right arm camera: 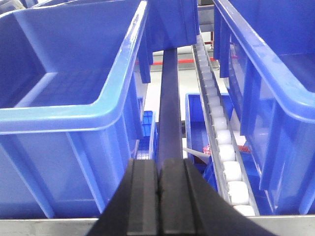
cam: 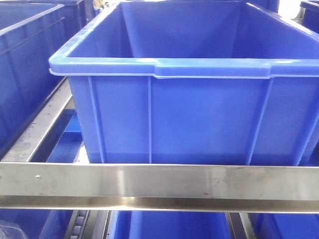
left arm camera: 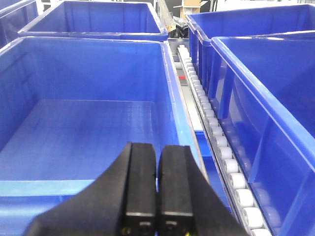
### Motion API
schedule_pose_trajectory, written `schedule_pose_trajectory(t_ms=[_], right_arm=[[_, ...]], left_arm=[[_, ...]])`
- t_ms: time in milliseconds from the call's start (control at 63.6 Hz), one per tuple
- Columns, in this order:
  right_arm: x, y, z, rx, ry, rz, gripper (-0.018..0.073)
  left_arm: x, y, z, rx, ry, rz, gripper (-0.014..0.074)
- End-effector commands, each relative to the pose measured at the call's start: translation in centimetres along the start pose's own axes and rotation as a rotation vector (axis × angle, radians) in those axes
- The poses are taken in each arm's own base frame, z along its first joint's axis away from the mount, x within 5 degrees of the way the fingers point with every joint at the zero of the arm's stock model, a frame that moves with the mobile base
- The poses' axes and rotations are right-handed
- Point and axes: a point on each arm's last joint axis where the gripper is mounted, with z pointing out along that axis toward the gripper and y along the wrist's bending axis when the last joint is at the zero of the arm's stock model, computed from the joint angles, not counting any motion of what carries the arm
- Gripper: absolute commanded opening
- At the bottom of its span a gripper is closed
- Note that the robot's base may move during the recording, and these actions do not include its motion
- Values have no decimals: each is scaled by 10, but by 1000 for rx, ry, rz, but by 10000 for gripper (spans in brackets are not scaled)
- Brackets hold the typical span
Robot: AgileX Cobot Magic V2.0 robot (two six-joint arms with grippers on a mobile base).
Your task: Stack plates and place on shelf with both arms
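Observation:
The plates are out of view in every frame. The shelf shows as a brushed steel front rail [cam: 159, 183] running across the front view, with a steel side rail [cam: 40, 130] at the left; a strip of it [right arm camera: 44, 227] also lies along the bottom of the right wrist view. My left gripper [left arm camera: 157, 153] hangs over the near rim of a blue crate, jaws shut with nothing between them. Shut and empty as well, my right gripper [right arm camera: 158, 168] sits just above the shelf rail, in line with a dark bar between two crates.
A big empty blue crate [cam: 189, 94] stands on the tier right behind the rail, with another blue crate [cam: 25, 59] to its left. More crates [left arm camera: 266, 113] flank a white roller track [left arm camera: 221, 152]. A dark steel bar [right arm camera: 170, 103] and rollers [right arm camera: 221, 142] run between crates.

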Motion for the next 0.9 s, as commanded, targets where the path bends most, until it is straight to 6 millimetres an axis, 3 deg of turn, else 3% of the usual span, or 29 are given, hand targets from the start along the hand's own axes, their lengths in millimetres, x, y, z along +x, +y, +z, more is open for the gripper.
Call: schedule_pose_trajectory(t_ms=[0,880], right_arm=[[-8,0,-2,4,-103,-15,55],[-8,0,-2,4,-103,-15,55]], left_arm=[[-17,1,-1,-12,-104,-10,80],[-9,2,0,-17,-104,-4,80]])
